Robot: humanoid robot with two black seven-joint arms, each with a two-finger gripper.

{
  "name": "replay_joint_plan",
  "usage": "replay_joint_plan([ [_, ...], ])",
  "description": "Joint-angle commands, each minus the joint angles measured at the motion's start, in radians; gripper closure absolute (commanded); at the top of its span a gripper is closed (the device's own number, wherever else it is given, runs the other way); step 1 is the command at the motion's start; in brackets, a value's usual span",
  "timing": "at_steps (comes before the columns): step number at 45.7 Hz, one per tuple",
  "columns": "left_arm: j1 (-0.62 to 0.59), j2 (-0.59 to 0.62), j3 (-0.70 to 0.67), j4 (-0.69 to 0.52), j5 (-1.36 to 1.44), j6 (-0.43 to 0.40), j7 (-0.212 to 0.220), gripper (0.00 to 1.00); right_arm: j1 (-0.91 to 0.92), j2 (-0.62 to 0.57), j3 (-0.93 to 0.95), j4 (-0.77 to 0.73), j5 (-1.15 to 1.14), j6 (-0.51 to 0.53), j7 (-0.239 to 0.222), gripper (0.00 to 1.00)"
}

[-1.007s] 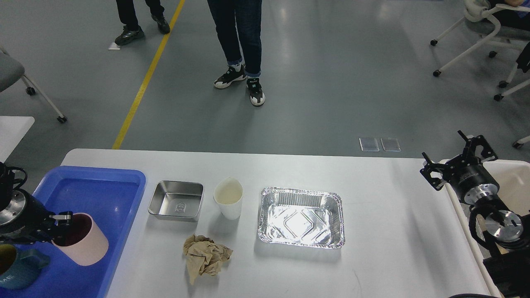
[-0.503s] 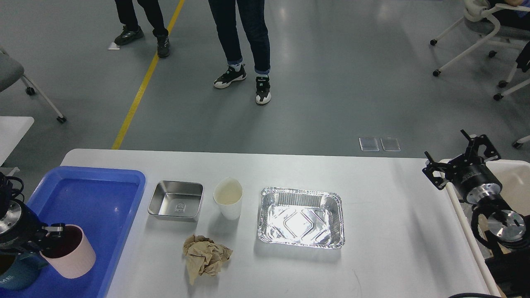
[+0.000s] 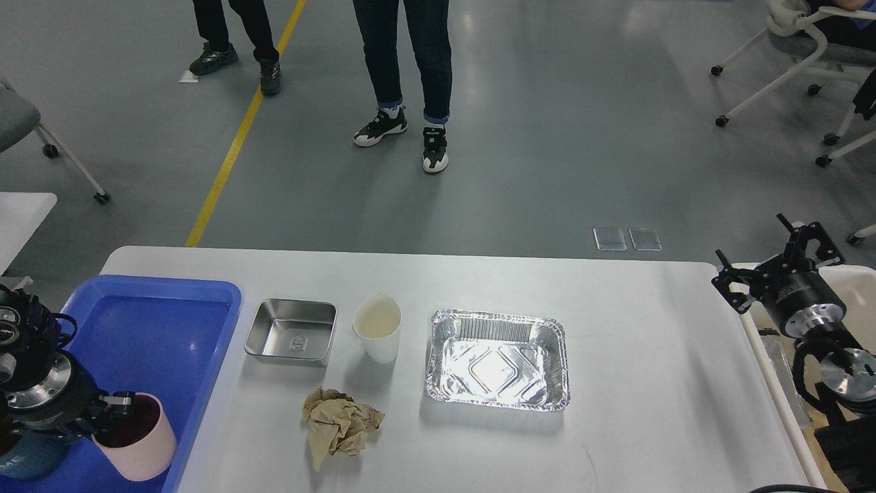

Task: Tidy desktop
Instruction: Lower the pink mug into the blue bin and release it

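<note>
The white table fills the lower view, partly tidied: a pink cup and a blue mug sit in the blue tray, while a steel tin, paper cup, crumpled paper and foil pan remain. The left pincer grips the pink cup's rim at the table's left end; the right pincer hangs spread open beyond its right edge

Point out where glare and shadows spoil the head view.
Head view: overhead light burns a bright patch into the floor of the foil tray, washing out its embossed pattern; softer reflections streak the grey floor beyond the desktop. The paper cup and crumpled brown paper cast faint, short shadows toward the near edge. The picture is sharp; the left gripper is dark against the pink cup.
</note>
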Motion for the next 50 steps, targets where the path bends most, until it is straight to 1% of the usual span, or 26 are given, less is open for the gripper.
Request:
replay_joint_plan([
  [1,-0.002,0.011,0.000,0.000,-0.002,0.000,0.000,0.99,0.000,0.000,0.000,0.001,0.000,0.000,0.000,0.00],
  [16,0.000,0.016,0.003,0.001,0.001,0.000,0.001,0.98,0.000,0.000,0.000,0.001,0.000,0.000,0.000,0.00],
  [20,0.001,0.013,0.003,0.001,0.003,0.000,0.001,0.94,0.000,0.000,0.000,0.001,0.000,0.000,0.000,0.00],
  [25,-0.002,0.011,0.003,0.004,0.015,0.000,0.001,0.86,0.000,0.000,0.000,0.001,0.000,0.000,0.000,0.00],
  [28,-0.005,0.013,0.003,0.004,0.018,0.000,0.001,0.78,-0.002,0.000,0.000,0.001,0.000,0.000,0.000,0.00],
  [31,-0.008,0.013,0.003,0.004,0.018,0.000,0.001,0.66,0.000,0.000,0.000,0.001,0.002,0.000,0.000,0.00],
  [37,-0.013,0.013,0.000,0.004,0.017,0.000,0.001,0.30,-0.002,0.000,0.000,0.001,0.000,0.000,0.000,0.00],
  [39,-0.019,0.011,-0.009,0.006,0.015,0.000,0.001,0.13,-0.002,0.000,0.000,0.001,0.002,0.000,0.000,0.00],
  [40,-0.020,0.013,-0.012,0.007,0.014,0.000,0.001,0.06,-0.002,0.000,0.000,0.001,0.000,0.000,0.000,0.00],
  [41,-0.023,0.011,-0.015,0.009,0.014,0.000,0.001,0.04,-0.002,0.000,0.000,0.001,0.000,0.000,0.000,0.00],
  [50,-0.082,0.013,-0.020,0.020,0.005,0.000,0.001,0.03,-0.002,0.000,0.000,0.002,0.000,0.000,0.000,0.00],
])
